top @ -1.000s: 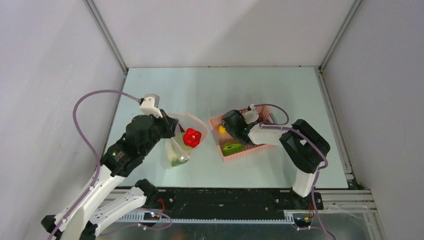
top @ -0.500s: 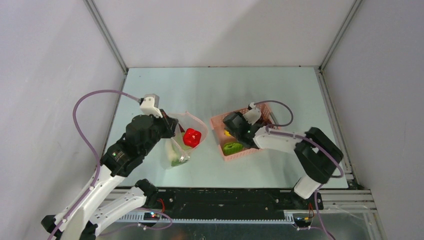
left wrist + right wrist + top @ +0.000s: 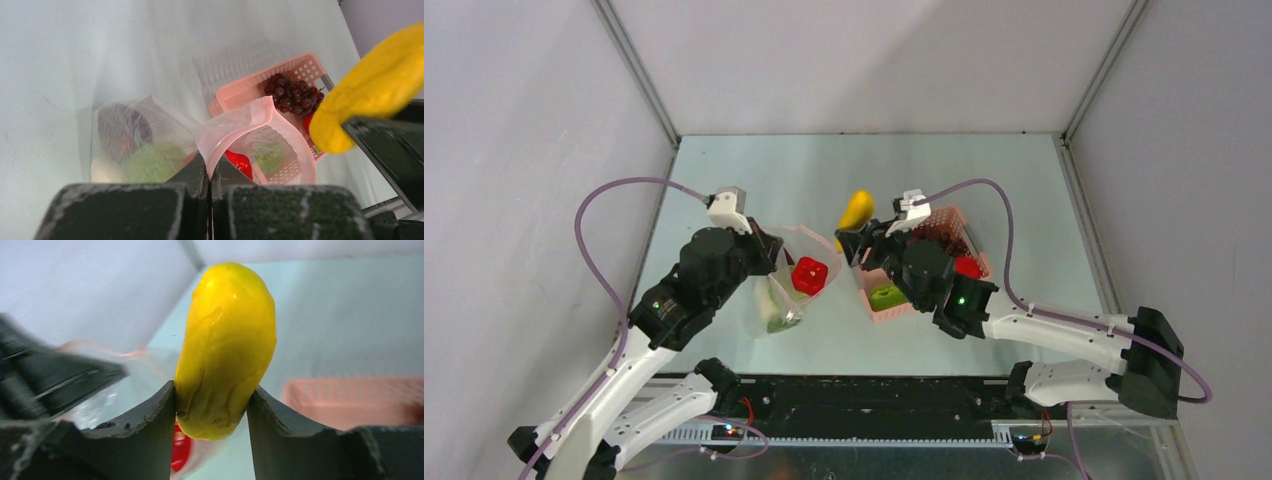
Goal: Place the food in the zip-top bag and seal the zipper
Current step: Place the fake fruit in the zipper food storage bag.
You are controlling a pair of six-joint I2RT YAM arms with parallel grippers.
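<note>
Food for the zip-top bag (image 3: 782, 300) is shown partly packed. A red piece (image 3: 808, 274), a leafy green piece (image 3: 150, 162) and a dark maroon piece (image 3: 122, 130) are seen inside the clear bag, which lies on the counter (image 3: 984, 170) at the left. Its mouth is held up and open, with the rim along the zipper (image 3: 260, 107) pinched between the tightly closed left fingers (image 3: 195, 172). A yellow piece (image 3: 225, 350) is clamped upright between the right fingers (image 3: 162, 410) and held in the air between the pink basket (image 3: 944, 222) and the bag's mouth, not yet inside. A lime-green piece (image 3: 888, 296), another red piece (image 3: 967, 266) and dark grapes (image 3: 290, 92) are left in the basket. Roughly half the loading is judged done, and the zipper is not yet sealed.
</note>
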